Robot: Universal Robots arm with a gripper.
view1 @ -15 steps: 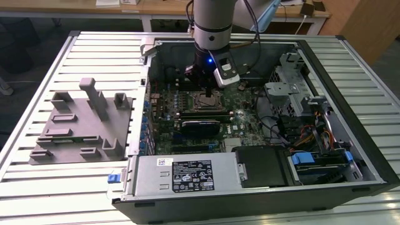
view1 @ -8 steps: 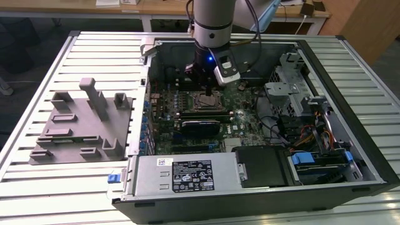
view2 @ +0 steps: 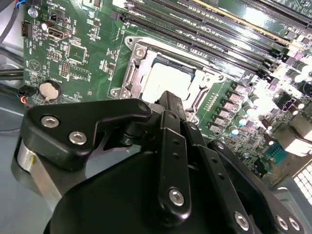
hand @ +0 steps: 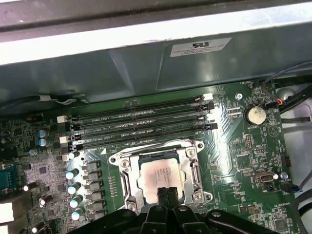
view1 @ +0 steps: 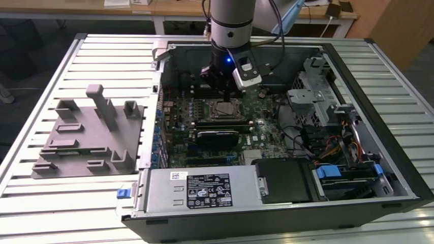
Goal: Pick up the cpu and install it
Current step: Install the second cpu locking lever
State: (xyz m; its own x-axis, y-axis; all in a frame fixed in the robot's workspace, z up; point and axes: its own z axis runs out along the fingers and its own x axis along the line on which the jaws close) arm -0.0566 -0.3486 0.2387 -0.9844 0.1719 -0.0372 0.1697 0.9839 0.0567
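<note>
We see the arm reaching down into an open computer case that lies on its side on a slatted metal bench. The gripper hangs just above the motherboard, its two black fingers drawn together at the tips with nothing between them. In both wrist views those tips sit directly over one edge of the cpu, very close to it; we cannot tell whether they touch its surface.

The cpu lies flat inside the socket frame, its silvery top plate facing up and its edges lined up with the opening. In the second wrist view the same chip shows pale and bright within the metal frame, partly hidden by the gripper's linkage. In the exterior view the socket with the cpu sits just below the gripper, near the middle of the board.

Four long memory slots run side by side just beyond the socket, and a round coin battery sits on the board near them. On the bench, toward the exterior view's left and right beside the case, stands a grey plastic block with upright posts. A boxy power supply fills the near corner of the case.
</note>
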